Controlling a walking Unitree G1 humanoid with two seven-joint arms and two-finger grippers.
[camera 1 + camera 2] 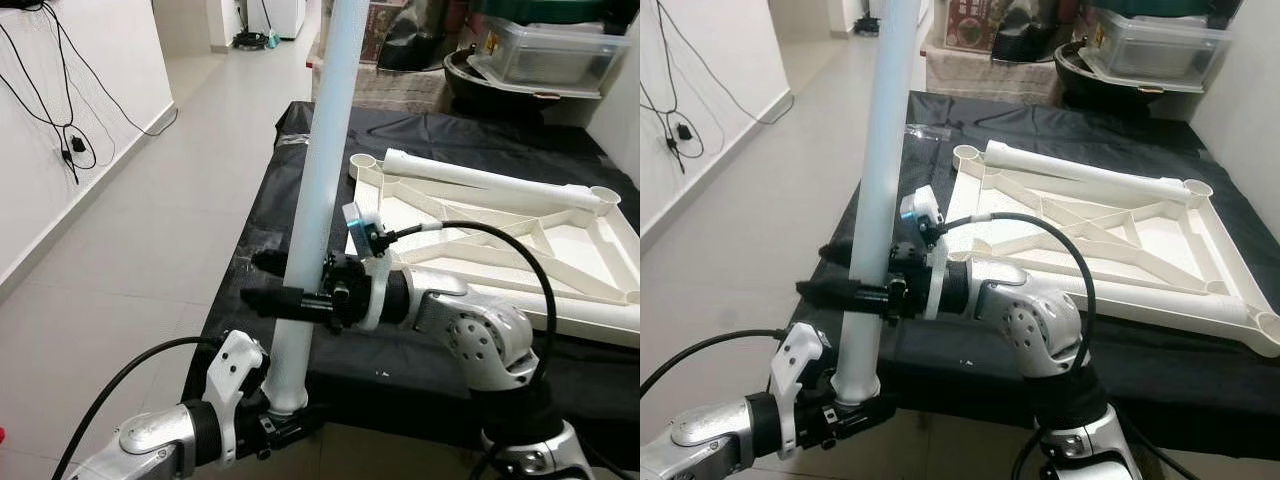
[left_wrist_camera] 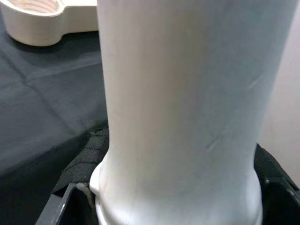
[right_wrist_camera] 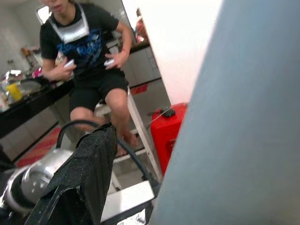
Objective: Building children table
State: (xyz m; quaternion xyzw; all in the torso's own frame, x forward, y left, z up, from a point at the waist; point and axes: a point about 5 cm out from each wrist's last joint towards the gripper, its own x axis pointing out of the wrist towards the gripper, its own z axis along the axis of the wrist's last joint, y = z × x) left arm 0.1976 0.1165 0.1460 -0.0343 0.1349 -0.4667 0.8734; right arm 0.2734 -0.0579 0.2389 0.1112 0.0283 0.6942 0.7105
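White plastic table leg (image 1: 318, 200) stands near-upright just off the near edge of the black-draped table (image 1: 250, 240), beside the upturned tabletop frame (image 1: 520, 240). Right gripper (image 1: 283, 285) is open around the leg mid-shaft; left gripper (image 1: 285, 415) is closed round its flared lower end.

Risks: smooth tube could slip or twist betw. the two grippers if the arms pull unevenly; leg could tilt and miss a corner socket (image 1: 362, 160), or knock the frame.

Hard to see: leg's top is cut off; finger contact hidden behind tube. Person (image 3: 89, 56) sits in bkgd, right wrist view.
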